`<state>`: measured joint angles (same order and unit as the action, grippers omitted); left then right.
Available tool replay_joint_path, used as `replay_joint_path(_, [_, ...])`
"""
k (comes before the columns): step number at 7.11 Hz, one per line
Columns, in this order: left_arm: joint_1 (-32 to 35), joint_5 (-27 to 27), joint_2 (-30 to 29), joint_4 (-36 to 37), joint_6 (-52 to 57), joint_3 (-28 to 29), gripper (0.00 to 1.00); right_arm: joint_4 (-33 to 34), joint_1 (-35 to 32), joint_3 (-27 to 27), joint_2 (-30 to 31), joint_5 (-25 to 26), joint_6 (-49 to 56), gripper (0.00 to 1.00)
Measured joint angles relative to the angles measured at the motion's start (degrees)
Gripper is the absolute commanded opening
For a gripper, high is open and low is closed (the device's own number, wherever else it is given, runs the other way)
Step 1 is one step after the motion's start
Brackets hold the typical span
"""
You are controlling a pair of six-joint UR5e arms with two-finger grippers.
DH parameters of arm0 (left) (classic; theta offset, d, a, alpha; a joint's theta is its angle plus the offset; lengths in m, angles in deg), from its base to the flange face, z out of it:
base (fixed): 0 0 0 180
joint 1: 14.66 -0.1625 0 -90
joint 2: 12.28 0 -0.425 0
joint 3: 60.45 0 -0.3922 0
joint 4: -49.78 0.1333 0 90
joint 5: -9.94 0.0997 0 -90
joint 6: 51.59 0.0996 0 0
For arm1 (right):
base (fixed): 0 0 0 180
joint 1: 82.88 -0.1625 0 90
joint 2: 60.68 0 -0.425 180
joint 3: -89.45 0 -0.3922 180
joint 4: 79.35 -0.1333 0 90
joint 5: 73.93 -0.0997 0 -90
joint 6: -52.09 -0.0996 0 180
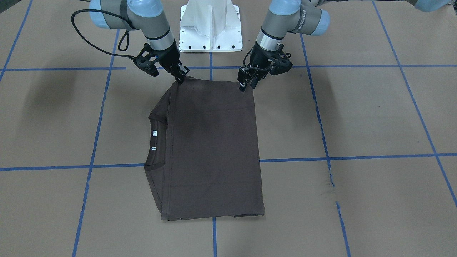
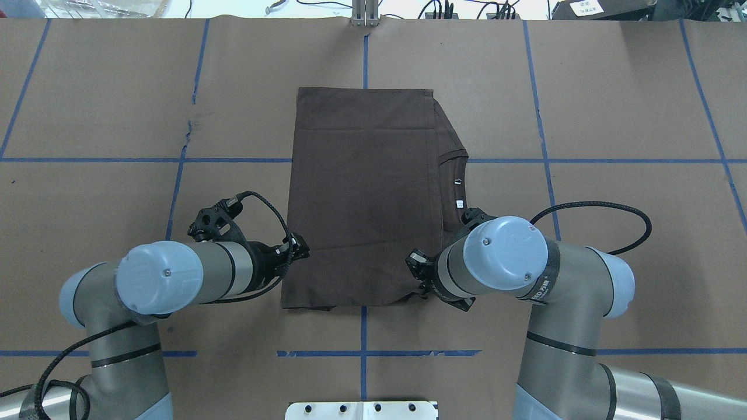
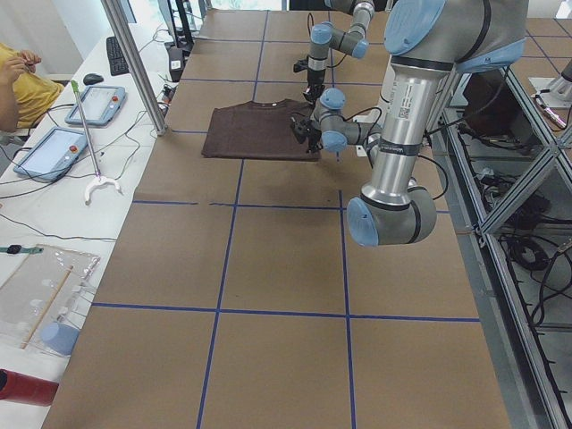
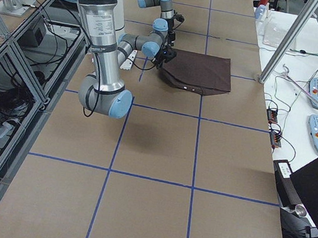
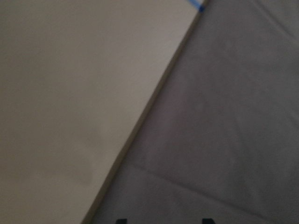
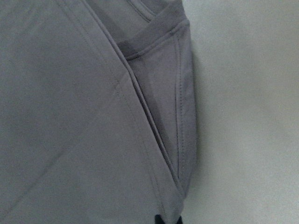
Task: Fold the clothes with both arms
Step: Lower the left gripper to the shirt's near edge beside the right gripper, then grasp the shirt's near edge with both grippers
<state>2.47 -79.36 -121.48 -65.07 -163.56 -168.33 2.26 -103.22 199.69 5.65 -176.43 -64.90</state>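
Observation:
The dark brown T-shirt (image 1: 214, 142) (image 2: 362, 192) lies flat on the brown table, folded into a rectangle. Its collar and white labels (image 1: 154, 134) are on the robot's right. My left gripper (image 1: 248, 85) (image 2: 299, 248) hovers at the shirt's near left corner. It is open, and two separate tips show in the left wrist view over the cloth edge (image 5: 140, 126). My right gripper (image 1: 181, 77) is at the near right corner, shut on the shirt's edge. In the right wrist view its tips (image 6: 168, 220) meet on the layered hem (image 6: 180, 140).
The white bolted pedestal (image 1: 210, 28) stands just behind the shirt's near edge. Blue tape lines (image 1: 214, 235) cross the table. A side table with tablets (image 3: 54, 147), a metal post (image 3: 134, 63) and a seated person's arm (image 3: 18, 76) lie beyond the far edge.

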Motion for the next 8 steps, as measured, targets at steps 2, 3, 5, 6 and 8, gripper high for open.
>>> replay_joint_path(2, [-1.2, 0.2, 0.0, 3.0, -0.4, -0.2, 0.61, 0.0, 0.0, 0.4, 0.1, 0.0, -0.1, 0.00])
replay_joint_path(3, [-1.5, 0.2, 0.0, 4.3, -0.4, -0.4, 0.61, 0.0, 0.0, 0.6, 0.1, 0.0, -0.1, 0.00])
replay_joint_path(5, [-2.3, 0.2, 0.1, 5.2, -0.4, -0.6, 0.59, 0.0, -0.1, 0.6, 0.1, 0.1, -0.1, 0.00])
replay_joint_path(6, [-2.7, 0.2, 0.2, 5.2, -0.4, -0.5, 0.58, 0.0, -0.1, 0.6, 0.2, 0.1, -0.1, 0.00])
replay_joint_path(8, [-3.5, 0.2, 0.3, 5.3, -0.4, -0.3, 0.46, 0.0, 0.0, 0.6, 0.3, 0.1, -0.1, 0.00])
